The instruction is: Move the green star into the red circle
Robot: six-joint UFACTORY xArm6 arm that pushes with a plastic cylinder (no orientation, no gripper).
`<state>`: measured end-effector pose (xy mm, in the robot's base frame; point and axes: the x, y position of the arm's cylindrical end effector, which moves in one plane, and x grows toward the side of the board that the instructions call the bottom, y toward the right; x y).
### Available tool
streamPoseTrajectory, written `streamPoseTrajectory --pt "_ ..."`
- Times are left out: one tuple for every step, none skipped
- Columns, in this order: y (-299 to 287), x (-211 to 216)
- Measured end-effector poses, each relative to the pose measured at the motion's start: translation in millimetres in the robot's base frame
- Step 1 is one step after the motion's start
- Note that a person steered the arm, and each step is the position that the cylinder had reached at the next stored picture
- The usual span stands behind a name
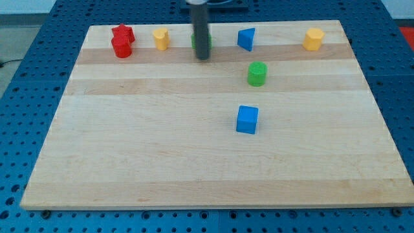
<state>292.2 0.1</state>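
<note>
My tip point(203, 57) touches the board near the view's top, just left of centre. The rod hides most of a green block point(193, 41) right behind it; only slivers of green show at both sides of the rod, so its shape cannot be made out. The red circle point(121, 47) lies at the view's top left, well to the left of my tip, with a red star point(122, 32) touching it from behind.
A yellow block point(161, 38) sits between the red circle and my tip. A blue triangular block point(246, 39), a green cylinder point(257, 74), a blue cube point(247, 120) and a yellow hexagonal block point(314, 39) lie to the right.
</note>
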Motion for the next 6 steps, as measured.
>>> streamPoseTrajectory --pt "58.8 -47.4" --pt "68.8 -67.9" --pt "42.0 -67.9" --pt "21.5 -56.8" --pt "5.2 -46.6" --pt "-11.0 -40.2"
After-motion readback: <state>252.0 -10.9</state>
